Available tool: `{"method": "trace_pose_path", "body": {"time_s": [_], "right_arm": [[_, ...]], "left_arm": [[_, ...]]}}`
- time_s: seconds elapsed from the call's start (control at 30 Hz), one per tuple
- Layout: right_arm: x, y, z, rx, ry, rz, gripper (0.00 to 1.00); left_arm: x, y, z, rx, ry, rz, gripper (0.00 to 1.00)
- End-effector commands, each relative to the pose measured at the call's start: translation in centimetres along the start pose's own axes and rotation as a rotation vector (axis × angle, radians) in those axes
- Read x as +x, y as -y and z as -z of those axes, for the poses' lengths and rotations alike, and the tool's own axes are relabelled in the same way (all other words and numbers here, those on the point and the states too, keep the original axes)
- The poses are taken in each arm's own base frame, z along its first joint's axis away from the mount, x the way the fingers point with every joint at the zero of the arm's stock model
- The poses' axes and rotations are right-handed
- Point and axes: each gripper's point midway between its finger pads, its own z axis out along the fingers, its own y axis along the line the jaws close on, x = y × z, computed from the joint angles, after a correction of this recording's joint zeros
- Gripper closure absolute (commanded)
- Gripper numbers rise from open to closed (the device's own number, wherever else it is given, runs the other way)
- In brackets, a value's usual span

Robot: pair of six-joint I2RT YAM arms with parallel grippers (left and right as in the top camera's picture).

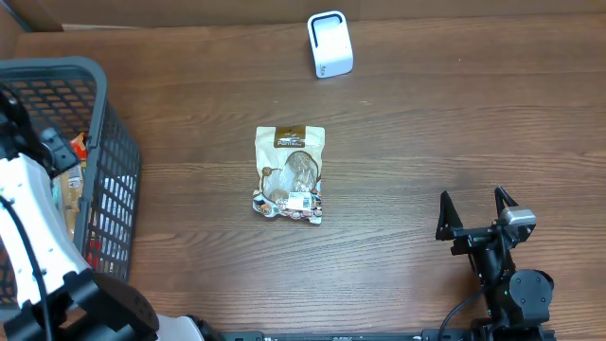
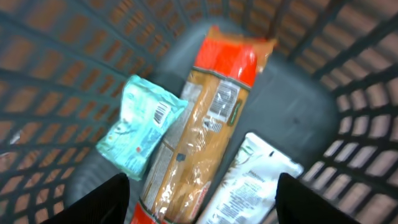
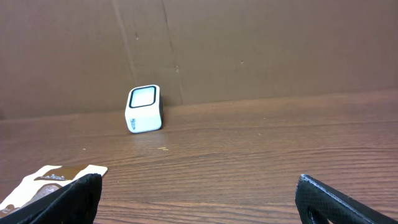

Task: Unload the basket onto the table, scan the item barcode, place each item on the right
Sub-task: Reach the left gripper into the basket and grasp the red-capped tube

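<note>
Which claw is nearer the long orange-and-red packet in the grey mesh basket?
Left. The left claw hangs above the long orange-and-red packet in the grey mesh basket; the right claw sits across the wooden table.

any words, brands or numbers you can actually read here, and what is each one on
No text is legible in any view.
Brown-topped pouch: header print and a white sticker, too small to read.
White scanner: small dark logo, blurred.
Teal packet: barcode, digits blurred.
Red-and-tan package: label panel, blurred.
White pouch: dense print, blurred.
</note>
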Motion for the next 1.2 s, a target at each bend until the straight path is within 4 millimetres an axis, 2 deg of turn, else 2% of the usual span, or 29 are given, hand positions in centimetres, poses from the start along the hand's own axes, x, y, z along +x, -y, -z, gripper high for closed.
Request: {"method": "trace_pose_path", "body": {"time_s": [0.0,0.1,0.17,0.3,0.43,0.7,0.87,0.93,0.97,1.0,1.03,1.17], "right_arm": [[0.1,0.1,0.0,0.008,0.007,-0.007,0.00],[0.1,0.1,0.0,0.008,0.007,-0.007,0.00],[0.1,0.1,0.0,0.008,0.007,-0.007,0.00],[0.1,0.1,0.0,0.008,0.007,-0.007,0.00],[0.1,0.1,0.0,0.008,0.007,-0.007,0.00],[0.1,0.1,0.0,0.008,0.007,-0.007,0.00],[0.1,0.1,0.0,0.008,0.007,-0.007,0.00],[0.1,0.1,0.0,0.008,0.007,-0.007,0.00],[0.1,0.1,0.0,0.008,0.007,-0.007,0.00],[0.1,0.1,0.0,0.008,0.007,-0.007,0.00],[0.1,0.1,0.0,0.008,0.007,-0.007,0.00],[0.1,0.1,0.0,0.008,0.007,-0.007,0.00]], "left_arm": [[1.4,0.0,-2.6,-0.017,-0.049,-0.085,0.33],[2.0,-0.3,-4.4,-0.050,-0.065,-0.087,0.32],[2.2,0.0,-5.8,-0.049,-0.071,-0.092,0.28],[3.3,0.6,-8.6,-0.046,-0.117,-0.128,0.28],[4.7,-0.3,-11.0,-0.124,-0.185,-0.129,0.29],[5.8,0.1,-13.7,-0.133,-0.233,-0.144,0.31],[7.9,0.3,-15.2,-0.141,-0.312,-0.117,0.36],[8.7,0.2,-15.6,-0.154,-0.341,-0.111,0.42],[8.9,0.0,-15.7,-0.169,-0.350,-0.108,0.56],[9.0,-0.2,-15.7,-0.183,-0.354,-0.097,0.77],[9.0,-0.4,-15.7,-0.199,-0.352,-0.088,0.94],[8.4,-0.9,-15.0,-0.233,-0.341,-0.049,0.96]]}}
